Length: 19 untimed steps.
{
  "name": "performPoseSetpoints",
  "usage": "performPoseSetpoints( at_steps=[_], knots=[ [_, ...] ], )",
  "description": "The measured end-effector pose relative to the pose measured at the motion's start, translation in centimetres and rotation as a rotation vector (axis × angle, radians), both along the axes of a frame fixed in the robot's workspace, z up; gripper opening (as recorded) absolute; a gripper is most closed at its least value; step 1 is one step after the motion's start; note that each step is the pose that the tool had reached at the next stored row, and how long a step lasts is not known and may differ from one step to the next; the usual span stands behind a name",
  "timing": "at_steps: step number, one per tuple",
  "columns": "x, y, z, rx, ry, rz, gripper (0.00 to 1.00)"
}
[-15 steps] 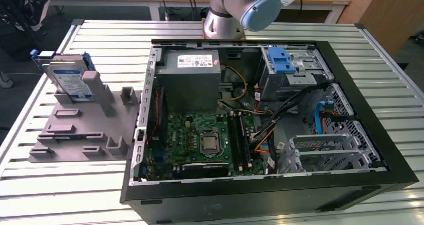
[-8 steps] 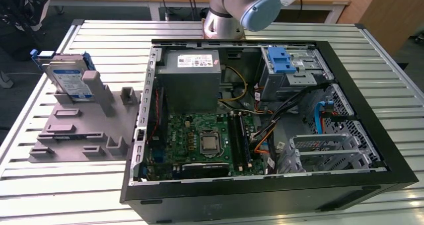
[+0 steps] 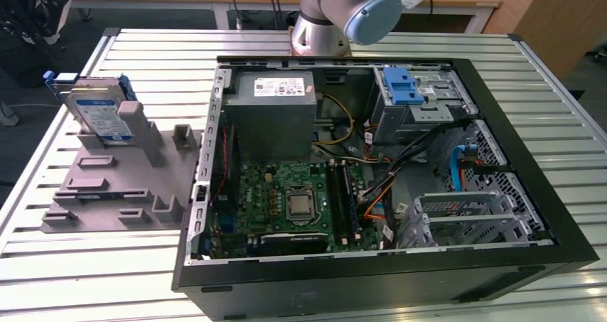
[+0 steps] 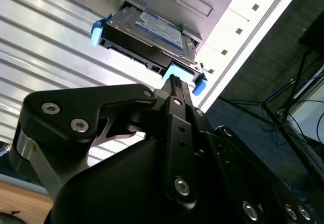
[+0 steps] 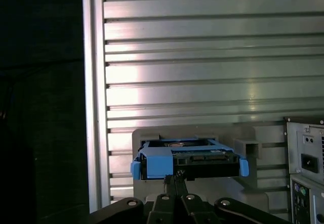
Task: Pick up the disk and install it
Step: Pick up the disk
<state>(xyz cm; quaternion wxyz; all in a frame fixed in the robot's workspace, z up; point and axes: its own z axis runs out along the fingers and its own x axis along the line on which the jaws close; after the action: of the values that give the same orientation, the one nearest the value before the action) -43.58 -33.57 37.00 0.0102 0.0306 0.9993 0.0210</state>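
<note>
The disk is a silver hard drive with a white-and-blue label in a blue bracket. It stands on edge in a slot of the grey holder, at the exterior view's left, on the slatted table. In both wrist views my gripper points at the disk from a distance. Its black fingers are shut together with nothing between them, and they line up with the bracket's blue edge.
An open computer case lies at the exterior view's middle and right. Inside are a grey power supply box, a green motherboard and a silver drive cage with a blue latch. The arm's base stands behind the case.
</note>
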Motion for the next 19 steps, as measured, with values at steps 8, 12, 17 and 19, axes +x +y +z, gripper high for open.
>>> performPoseSetpoints(
  at_steps=[8, 12, 17, 19],
  knots=[
    [0.00, 0.00, 0.00, 0.0001, 0.0000, 0.003, 0.11],
    [0.00, 0.00, 0.00, 0.0000, 0.0000, 0.007, 0.11],
    [0.00, 0.00, 0.00, 0.0000, 0.0000, 0.039, 0.11],
    [0.00, 0.00, 0.00, 0.0000, 0.0000, 0.055, 0.11]
  ],
)
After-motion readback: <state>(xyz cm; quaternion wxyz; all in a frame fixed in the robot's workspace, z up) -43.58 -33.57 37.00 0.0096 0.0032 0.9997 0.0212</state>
